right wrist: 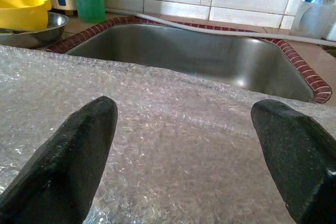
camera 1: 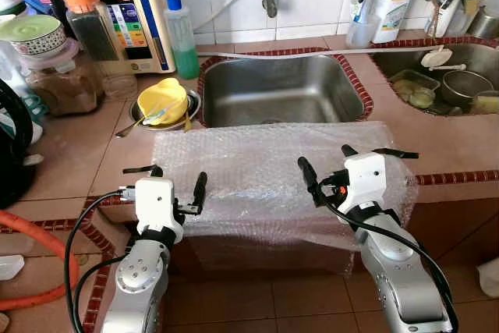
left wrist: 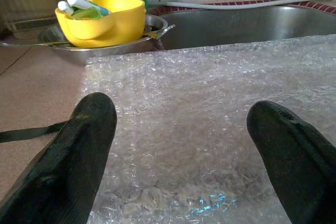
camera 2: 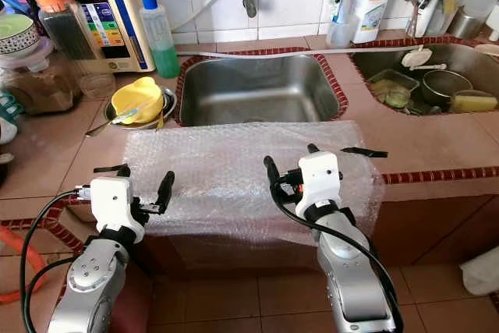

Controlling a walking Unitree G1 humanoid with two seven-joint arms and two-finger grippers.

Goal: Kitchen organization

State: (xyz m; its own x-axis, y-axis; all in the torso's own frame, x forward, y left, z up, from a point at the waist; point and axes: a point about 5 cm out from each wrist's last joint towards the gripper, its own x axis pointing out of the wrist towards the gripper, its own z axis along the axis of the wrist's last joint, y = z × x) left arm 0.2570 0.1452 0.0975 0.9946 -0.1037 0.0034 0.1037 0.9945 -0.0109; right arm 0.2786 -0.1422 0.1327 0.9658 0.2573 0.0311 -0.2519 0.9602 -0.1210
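Hovering at the counter's front edge, both arms look set to grab the same thing: the left gripper (camera 1: 162, 179) and the right gripper (camera 1: 349, 157) each have their two long black fingers spread wide, nothing between them, aimed at the clear crinkly sheet of bubble wrap (camera 1: 265, 173). That sheet is the likely task item; it lies flat across the terracotta tiled countertop (camera 1: 70, 169) in front of the sink, its near edge hanging over the counter lip, which gives the fingers something to pinch. Left gripper sits at the sheet's left end, right gripper over its right half, so a two-handed lift or fold seems the plan. The wrap is thin, dimpled, glossy and floppy, probably slippery and prone to sagging if held at one end only. Just beyond it is the empty rectangular stainless steel sink basin (camera 1: 277, 87), smooth and shiny, rimmed with red-brown mosaic trim. To its left a yellow plastic bowl (camera 1: 162, 99) sits in a shallow metal dish with utensils. Farther back, a clear bottle of green liquid with blue cap (camera 1: 182, 37) stands against the white glazed wall tiles.
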